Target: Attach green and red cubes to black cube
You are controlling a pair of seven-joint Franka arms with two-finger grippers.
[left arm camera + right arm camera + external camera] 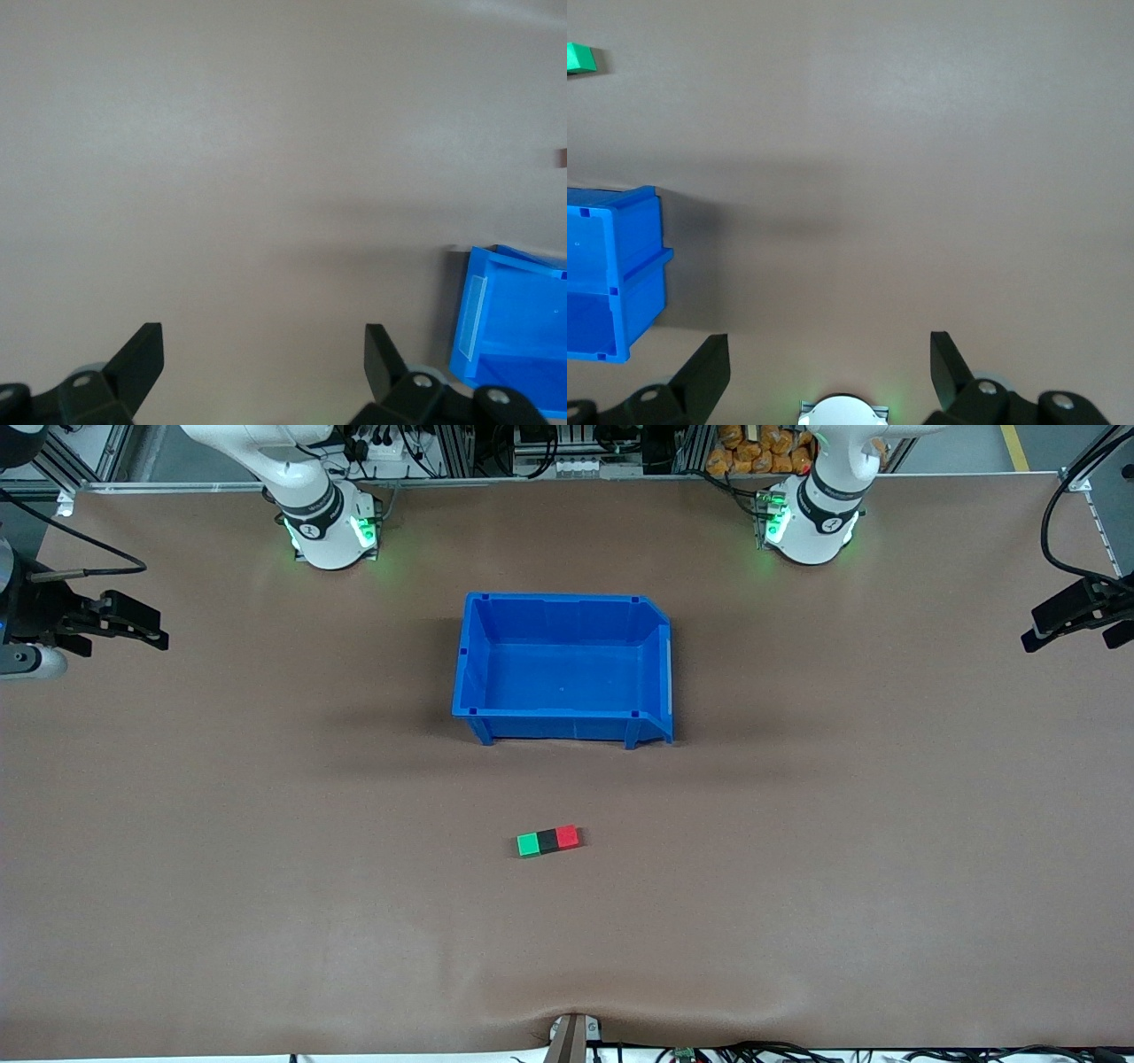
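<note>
1. Nearest the front camera, the green cube (529, 844), black cube (548, 841) and red cube (568, 836) sit touching in a row on the table (266, 868), black between them.
2. Farther off stands the blue bin (563, 666).
3. Both the left gripper (264, 365) and the right gripper (829, 369) hang spread wide at the table's ends, waiting.
4. Judged done; next calls only for checking the joins.

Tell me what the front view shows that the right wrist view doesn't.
Only the front view shows the whole row: green cube, black cube and red cube touching side by side, nearer the front camera than the blue bin. It also shows the left hand at its end of the table. Only the right wrist view shows the right hand's open fingers up close. Both show the bin, the brown table and the green cube.
</note>
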